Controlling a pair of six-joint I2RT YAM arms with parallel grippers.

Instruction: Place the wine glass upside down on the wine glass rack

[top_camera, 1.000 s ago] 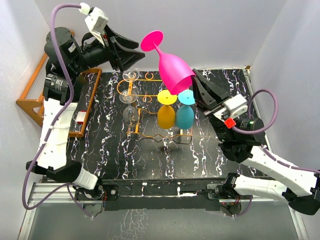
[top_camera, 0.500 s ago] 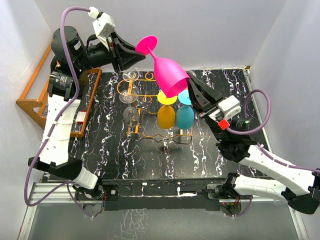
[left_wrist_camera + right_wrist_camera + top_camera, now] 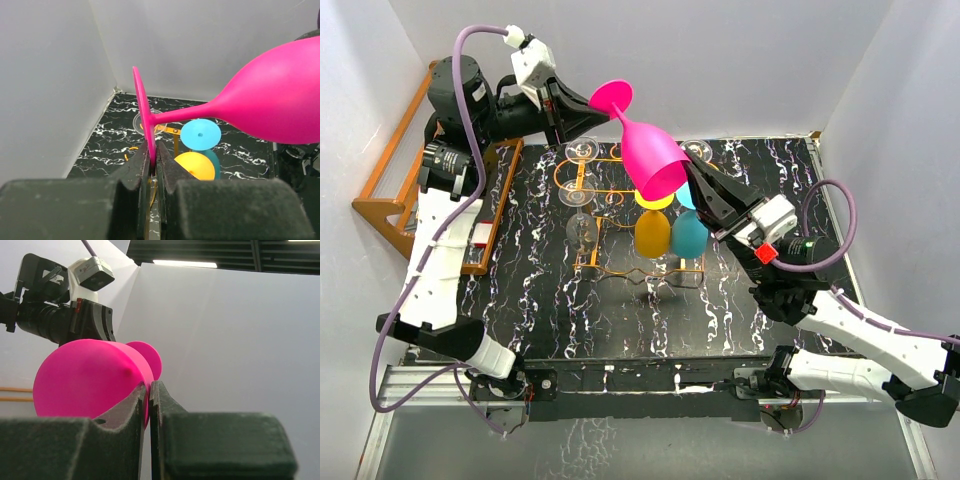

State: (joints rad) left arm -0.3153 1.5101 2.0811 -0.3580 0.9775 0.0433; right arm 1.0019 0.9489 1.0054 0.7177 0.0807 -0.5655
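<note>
Top external view: the pink wine glass [image 3: 648,152] hangs tilted in the air at upper centre, its foot toward the upper left. The left hand [image 3: 594,108] is clamped on the foot's edge and the right hand [image 3: 692,182] pinches the bowl's rim. The orange wine glass rack [image 3: 582,186] stands just below it in the frame, on the table [image 3: 750,300]

1. The top view looks down from high behind the left gripper [image 3: 596,106] and the right gripper [image 3: 689,173], well away from both, over the table [image 3: 620,320].
2. The left wrist view sits just behind its own fingertips, facing past them toward the right-hand wall.
3. The right wrist view sits just behind its own fingertips, tilted upward.
4. All three share the wine glass [image 3: 645,155].
</note>
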